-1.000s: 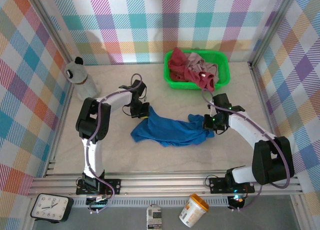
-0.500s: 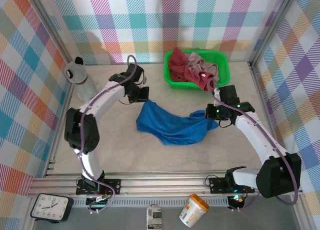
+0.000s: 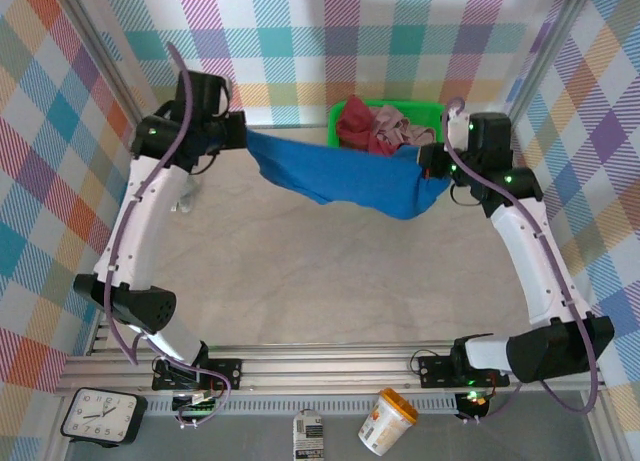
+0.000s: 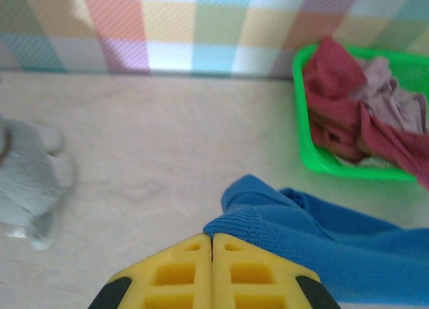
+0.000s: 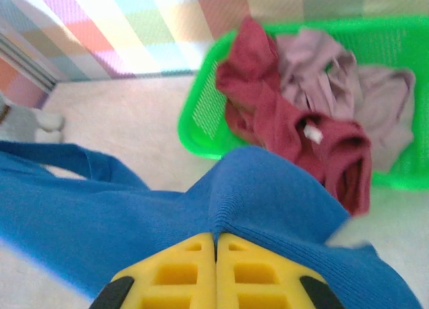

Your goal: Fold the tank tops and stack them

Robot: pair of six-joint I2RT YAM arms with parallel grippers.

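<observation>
Pale marbled table enclosed by pastel checked walls, seen from above. A second ago the blue tank top lay crumpled on the middle of the table, with both arms bent low beside it. Now both arms reach toward the upper part of the frame, and the garment is lifted off the surface, hanging in a sagging band between them.

The left gripper, at upper left, is closed tight on the top's left end. Its wrist view shows the yellow fingers pressed together with a ribbed blue edge pinched at their tips. The right gripper, at upper right, is likewise clamped on the right end, with blue cloth bunched over its closed tips in its wrist view.

Behind the stretched cloth, at upper centre-right, the green basket holds the dark red tank top and the pink tank top, heaped together.
</observation>
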